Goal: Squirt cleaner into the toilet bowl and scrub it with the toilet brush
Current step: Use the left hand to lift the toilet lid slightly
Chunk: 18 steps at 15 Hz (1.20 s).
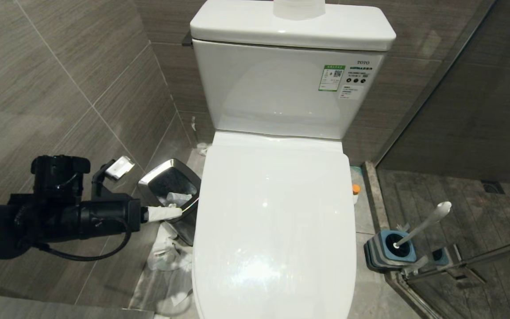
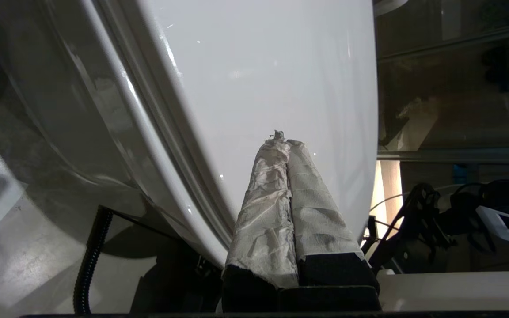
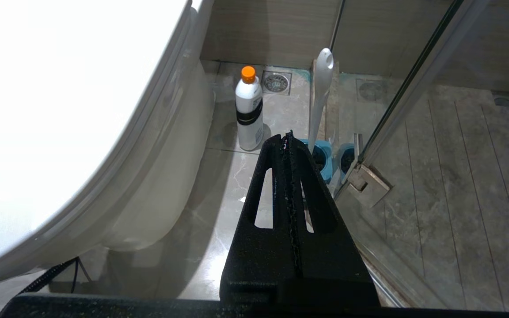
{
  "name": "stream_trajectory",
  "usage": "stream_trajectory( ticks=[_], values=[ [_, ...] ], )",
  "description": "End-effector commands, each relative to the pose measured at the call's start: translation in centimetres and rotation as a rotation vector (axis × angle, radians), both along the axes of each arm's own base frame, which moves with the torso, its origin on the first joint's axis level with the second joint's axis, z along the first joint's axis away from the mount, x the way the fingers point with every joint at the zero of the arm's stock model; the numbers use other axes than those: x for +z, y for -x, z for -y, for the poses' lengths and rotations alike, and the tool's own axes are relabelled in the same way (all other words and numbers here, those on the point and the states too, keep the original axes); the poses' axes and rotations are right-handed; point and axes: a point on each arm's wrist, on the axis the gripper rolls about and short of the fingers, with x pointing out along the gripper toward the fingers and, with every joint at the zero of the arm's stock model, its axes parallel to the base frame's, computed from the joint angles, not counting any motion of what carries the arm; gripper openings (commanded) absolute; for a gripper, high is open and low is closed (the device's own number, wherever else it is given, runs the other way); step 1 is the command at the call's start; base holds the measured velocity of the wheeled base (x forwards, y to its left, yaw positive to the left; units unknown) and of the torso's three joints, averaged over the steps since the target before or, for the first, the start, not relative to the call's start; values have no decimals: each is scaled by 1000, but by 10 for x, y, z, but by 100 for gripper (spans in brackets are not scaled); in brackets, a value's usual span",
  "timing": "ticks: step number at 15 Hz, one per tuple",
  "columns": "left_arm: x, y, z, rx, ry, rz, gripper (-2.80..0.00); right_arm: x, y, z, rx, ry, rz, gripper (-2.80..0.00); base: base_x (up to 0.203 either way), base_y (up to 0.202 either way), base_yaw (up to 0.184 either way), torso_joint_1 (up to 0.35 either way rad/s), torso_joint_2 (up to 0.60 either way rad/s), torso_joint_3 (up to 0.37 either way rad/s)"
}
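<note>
The toilet (image 1: 277, 212) sits in the middle with its white lid (image 1: 277, 230) down, so the bowl is covered and cannot be seen. The tank (image 1: 290, 84) stands behind it against the grey tiled wall (image 1: 60, 88). The left gripper (image 1: 179, 212) reaches in from the left side, level with the lid's edge. Its two fingers (image 2: 272, 207) are wrapped in white paper and pressed tight together with nothing between them. The tips are right at the left edge of the lid, but it is hard to tell if they touch it. Just behind the left gripper is a small shiny bin (image 1: 171, 186) with some paper in it, and more white paper (image 1: 166, 257) lies on the floor below it. The cleaner bottle (image 3: 249, 110) is white with an orange cap and stands upright on the floor on the right side of the toilet, close to the bowl's base. The toilet brush (image 1: 423, 223) leans in its blue and grey holder (image 1: 390, 250) on the floor to the right, next to the glass shower door (image 3: 413, 88). Its long white handle tilts up and to the right. The right gripper (image 3: 287, 137) hangs low on the right side, pointing toward the bottle and brush. Its black fingers are closed flat against each other and hold nothing.
</note>
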Motion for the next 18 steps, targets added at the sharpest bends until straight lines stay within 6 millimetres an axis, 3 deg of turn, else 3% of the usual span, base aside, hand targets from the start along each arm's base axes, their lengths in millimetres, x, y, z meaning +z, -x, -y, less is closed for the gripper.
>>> stream_trajectory(
  ticks=[1,4,6,7,12,18],
  values=[
    [-24,-9,0,-3,3,-72,-280,-7,-2,0,-1,0,-24,-280,0,0,0,0,0,0],
    [-35,-16,-1,6,16,-99,-280,-7,-2,0,-1,0,-25,-280,0,0,0,0,0,0],
    [-32,-16,0,-4,67,-131,-280,-7,-2,0,-1,0,-25,-280,0,0,0,0,0,0],
    [-31,-17,0,-5,76,-138,0,-7,-2,0,-1,0,-25,-280,0,0,0,0,0,0],
    [-40,-24,-4,-19,98,-137,0,-7,-2,0,-1,0,-23,-280,0,0,0,0,0,0],
    [-60,-4,-10,-101,175,-218,0,-7,-2,0,-1,0,-25,-280,0,0,0,0,0,0]
  ],
)
